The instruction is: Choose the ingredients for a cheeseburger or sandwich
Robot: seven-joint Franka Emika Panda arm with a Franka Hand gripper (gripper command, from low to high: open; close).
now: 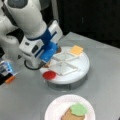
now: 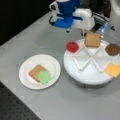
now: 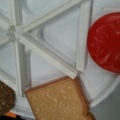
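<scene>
The sandwich on the white paper plate (image 2: pixel 53 65) is a tan bread square (image 2: pixel 36 72) with a green lettuce blob (image 2: pixel 45 76) on top; it also shows in a front view as bread (image 1: pixel 68 116) and lettuce (image 1: pixel 78 109). The other ingredients lie in the white divided tray (image 2: pixel 85 76): red tomato disc (image 2: pixel 72 46), bread square (image 2: pixel 92 40), dark patty (image 2: pixel 113 49), yellow cheese (image 2: pixel 113 69). My gripper (image 1: pixel 48 57) hangs over the tray's side with the bread and tomato. The wrist view looks down on tomato (image 3: pixel 106 42), bread (image 3: pixel 56 100) and patty (image 3: pixel 5 100); no fingers show there.
The tray (image 1: pixel 80 72) has raised white dividers (image 3: pixel 47 53) forming wedge compartments, several of them empty. A blue and orange object (image 1: pixel 8 72) sits at a front view's left edge. Grey tabletop (image 2: pixel 37 37) surrounds plate and tray.
</scene>
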